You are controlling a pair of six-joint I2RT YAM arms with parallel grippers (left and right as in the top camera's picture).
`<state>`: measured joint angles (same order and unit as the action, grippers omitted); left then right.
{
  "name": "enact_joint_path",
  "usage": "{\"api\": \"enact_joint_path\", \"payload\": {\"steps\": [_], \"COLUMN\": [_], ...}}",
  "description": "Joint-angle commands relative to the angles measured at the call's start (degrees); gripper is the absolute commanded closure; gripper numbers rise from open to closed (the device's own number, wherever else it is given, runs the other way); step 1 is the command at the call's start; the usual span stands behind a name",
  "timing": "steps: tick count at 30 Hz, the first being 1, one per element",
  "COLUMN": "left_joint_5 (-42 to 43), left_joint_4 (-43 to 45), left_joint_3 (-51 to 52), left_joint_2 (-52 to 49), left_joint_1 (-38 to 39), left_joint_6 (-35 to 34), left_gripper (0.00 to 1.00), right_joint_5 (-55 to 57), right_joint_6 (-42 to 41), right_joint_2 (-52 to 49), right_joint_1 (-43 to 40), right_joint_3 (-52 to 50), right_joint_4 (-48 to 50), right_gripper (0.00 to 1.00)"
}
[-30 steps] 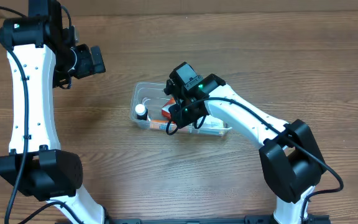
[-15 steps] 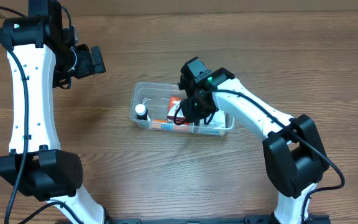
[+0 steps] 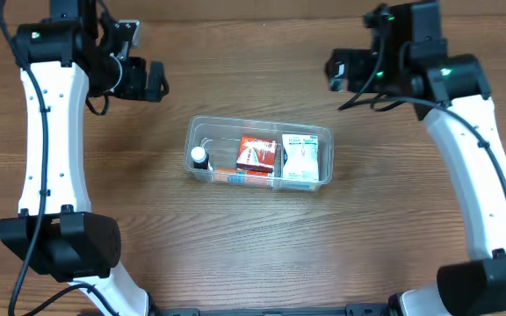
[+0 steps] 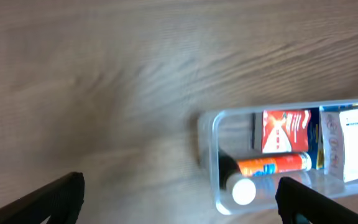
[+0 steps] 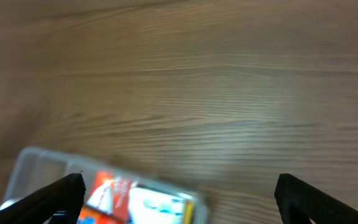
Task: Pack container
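The clear container (image 3: 262, 120) lies at the middle of the table. It holds a red box (image 3: 256, 153), a white-and-blue box (image 3: 299, 158), an orange tube (image 3: 240, 178) and a white-capped bottle (image 3: 199, 157). My left gripper (image 3: 152, 79) hangs open above the table, up and left of the container. My right gripper (image 3: 336, 70) is open too, up and right of it, holding nothing. The left wrist view shows the container's end (image 4: 211, 134), the tube (image 4: 272, 165) and the cap (image 4: 243, 191) between the spread fingertips (image 4: 61, 193). In the right wrist view, blurred, the container (image 5: 33, 155) sits at lower left.
Bare wooden tabletop (image 3: 262, 254) surrounds the container on all sides. The two white arms stand at the left and right edges, with their bases (image 3: 60, 246) near the front of the table.
My right gripper has opened, risen out of the container and swung to the far right. The white-and-blue box now lies in the container. The left gripper shifted slightly right.
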<state>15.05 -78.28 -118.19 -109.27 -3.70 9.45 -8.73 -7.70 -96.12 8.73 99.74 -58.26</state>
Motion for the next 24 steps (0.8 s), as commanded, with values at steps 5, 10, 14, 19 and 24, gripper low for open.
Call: {"api": "enact_joint_path", "payload": {"steps": [5,10,14,19,24], "left_joint_5": [1.27,-1.07,-1.05,-1.03,-0.22], "left_joint_4": [0.46,-4.24,-1.44,8.0,21.14], "left_joint_3": [-1.42,-1.03,3.74,20.5,45.2], "left_joint_2": [1.7,3.63,10.62,26.01,45.77], "left_joint_1": [-0.07,0.04,0.11,0.09,0.09], "left_joint_6": [3.5,3.19,1.11,0.55,-2.51], "left_gripper": [0.0,0.0,0.0,0.0,0.0], "right_joint_5": [2.29,2.99,5.92,6.64,10.21], "right_joint_6": [-0.7,-1.31,-1.31,-1.31,-1.31], "right_joint_2": [-0.63,0.42,7.34,25.16,48.43], "right_joint_1": [-10.14,-13.97,-13.57,-13.57,-13.57], "right_joint_3": [-0.07,-1.36,-9.29,-26.73,-44.54], "right_joint_4": [-3.21,-8.83,-5.03,4.85,8.55], "right_gripper": [0.0,0.0,0.04,0.04,0.0]}}
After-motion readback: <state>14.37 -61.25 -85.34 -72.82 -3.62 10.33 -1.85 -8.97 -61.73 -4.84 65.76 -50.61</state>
